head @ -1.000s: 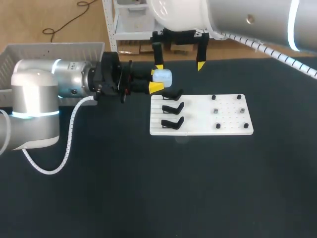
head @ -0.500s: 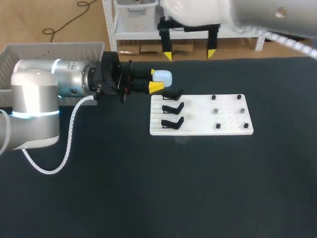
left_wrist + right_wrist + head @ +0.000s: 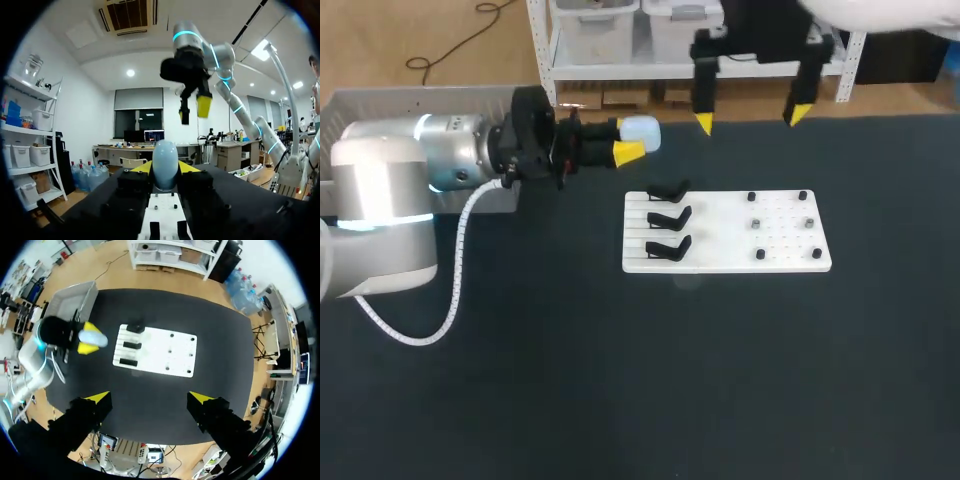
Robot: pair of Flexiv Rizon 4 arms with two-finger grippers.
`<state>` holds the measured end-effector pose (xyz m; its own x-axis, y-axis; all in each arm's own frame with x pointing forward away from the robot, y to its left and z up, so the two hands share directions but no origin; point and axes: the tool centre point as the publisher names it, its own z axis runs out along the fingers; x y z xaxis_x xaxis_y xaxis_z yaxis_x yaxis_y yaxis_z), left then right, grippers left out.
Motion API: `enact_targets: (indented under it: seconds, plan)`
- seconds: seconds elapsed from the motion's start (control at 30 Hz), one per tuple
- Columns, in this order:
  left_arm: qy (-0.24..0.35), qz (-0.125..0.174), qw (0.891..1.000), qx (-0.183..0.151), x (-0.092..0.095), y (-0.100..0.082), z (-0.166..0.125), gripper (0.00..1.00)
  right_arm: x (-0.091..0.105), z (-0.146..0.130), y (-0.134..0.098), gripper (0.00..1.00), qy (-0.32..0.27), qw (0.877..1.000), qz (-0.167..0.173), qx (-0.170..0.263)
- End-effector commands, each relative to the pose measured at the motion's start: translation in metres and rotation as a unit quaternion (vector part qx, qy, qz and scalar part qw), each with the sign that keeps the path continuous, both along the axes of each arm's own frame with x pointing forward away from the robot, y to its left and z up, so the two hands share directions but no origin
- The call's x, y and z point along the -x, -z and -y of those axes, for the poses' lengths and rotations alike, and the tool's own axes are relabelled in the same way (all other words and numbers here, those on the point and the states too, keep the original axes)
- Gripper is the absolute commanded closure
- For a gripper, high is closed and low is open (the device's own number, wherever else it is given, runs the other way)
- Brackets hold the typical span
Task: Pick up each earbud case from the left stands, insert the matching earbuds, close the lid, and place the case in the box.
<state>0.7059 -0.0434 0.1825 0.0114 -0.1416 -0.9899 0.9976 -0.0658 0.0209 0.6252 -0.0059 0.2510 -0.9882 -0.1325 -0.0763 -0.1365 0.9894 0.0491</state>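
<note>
**Pale blue case gripped in the left hand, off its stand**

The earbud case (image 3: 643,133), pale blue and rounded, with its lid down, sat clamped between the two yellow-tipped fingers of the left hand (image 3: 626,140), one finger on each side. In the left wrist view the case (image 3: 165,164) stood upright between those tips, rising past them. It was off the white board (image 3: 782,241) and beside the board's end that carried the stands. The three black stands (image 3: 668,218) stood in a row on that end, all bare. Small dark items (image 3: 757,224) dotted the other end of the board; what they were could not be told. The grey box (image 3: 415,99) lay at the bench's left edge, behind the left arm.

The right hand (image 3: 751,118) hung high over the black bench (image 3: 620,380), near its far edge, fingers spread wide and gripping nothing. From its wrist view the right hand (image 3: 149,398) looked straight down on the whole bench, the case (image 3: 98,340) lying between the box (image 3: 75,298) and the board (image 3: 159,354).
</note>
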Motion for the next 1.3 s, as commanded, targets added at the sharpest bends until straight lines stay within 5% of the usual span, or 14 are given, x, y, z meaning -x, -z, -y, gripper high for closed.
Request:
enact_targets:
  seconds: [0.03, 0.37, 0.53, 0.67, 0.9, 1.07, 1.3]
  plan:
    - [-0.02, -0.006, 1.0, -0.007, 0.01, -0.023, -0.011, 1.0, 0.019, 0.013, 0.009, 0.0, 0.004, 0.987, 0.148, -0.062]
    - [-0.107, 0.001, 0.993, -0.053, -0.001, -0.07, -0.069, 1.0, 0.019, 0.013, 0.009, 0.0, 0.004, 0.987, 0.148, -0.062]
    - [-0.177, -0.013, 0.98, -0.09, -0.024, -0.073, -0.113, 1.0, 0.019, 0.013, 0.009, 0.0, 0.004, 0.987, 0.148, -0.062]
    - [-0.248, -0.025, 0.958, -0.141, -0.063, -0.054, -0.156, 1.0, 0.019, 0.013, 0.009, 0.0, 0.004, 0.987, 0.148, -0.062]
    - [-0.366, -0.073, 0.907, -0.198, -0.127, 0.008, -0.234, 1.0, 0.019, 0.013, 0.009, 0.0, 0.004, 0.987, 0.148, -0.062]
    - [-0.414, -0.107, 0.878, -0.215, -0.157, 0.042, -0.277, 1.0, 0.019, 0.013, 0.009, 0.0, 0.004, 0.987, 0.148, -0.062]
    - [-0.442, -0.12, 0.855, -0.245, -0.181, 0.067, -0.309, 1.0, 0.019, 0.013, 0.009, 0.0, 0.004, 0.987, 0.148, -0.062]
